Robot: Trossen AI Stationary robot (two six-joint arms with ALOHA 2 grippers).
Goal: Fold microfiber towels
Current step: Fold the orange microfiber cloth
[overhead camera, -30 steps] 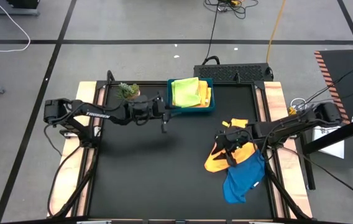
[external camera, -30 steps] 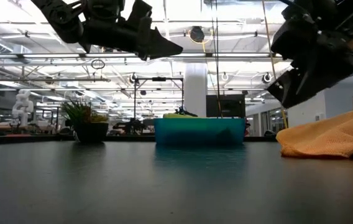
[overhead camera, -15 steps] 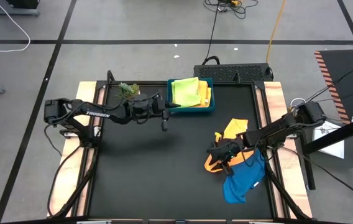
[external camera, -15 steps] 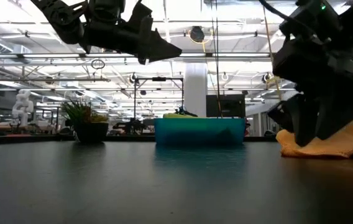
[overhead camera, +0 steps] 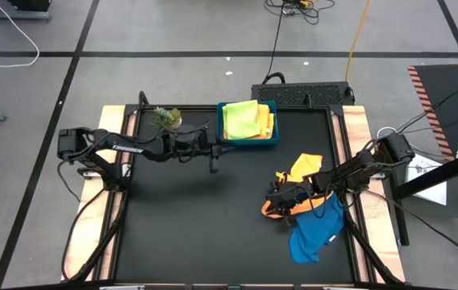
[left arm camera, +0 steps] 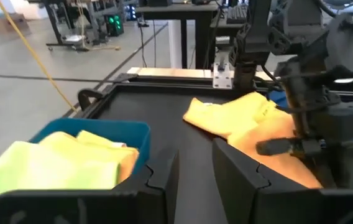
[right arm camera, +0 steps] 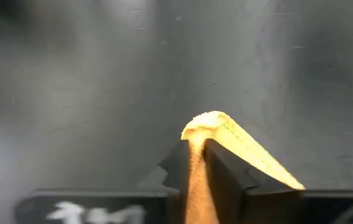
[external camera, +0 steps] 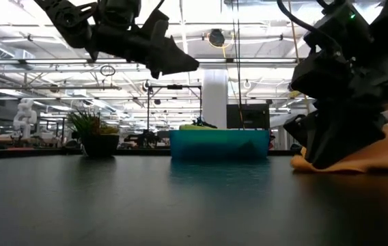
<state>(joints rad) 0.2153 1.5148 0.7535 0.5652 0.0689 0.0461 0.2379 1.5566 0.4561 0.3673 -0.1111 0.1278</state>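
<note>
Pinching soft orange towel (right arm camera: 217, 134) edge, right hand (right arm camera: 196, 163); peaked fold.

Camera layout. My high view looks straight down, taking in the whole counter (overhead camera: 205, 225) and both arms from well above. My low view sits at counter-top height, facing level across toward the blue tray (external camera: 219, 144) and the room behind. My left wrist view looks forward past its own fingers (left arm camera: 245, 177), sharing that tray (left arm camera: 96, 134) and the orange towel (left arm camera: 238, 115) with the high view. My right wrist view is very close, facing down at the counter (right arm camera: 89, 81).
</note>
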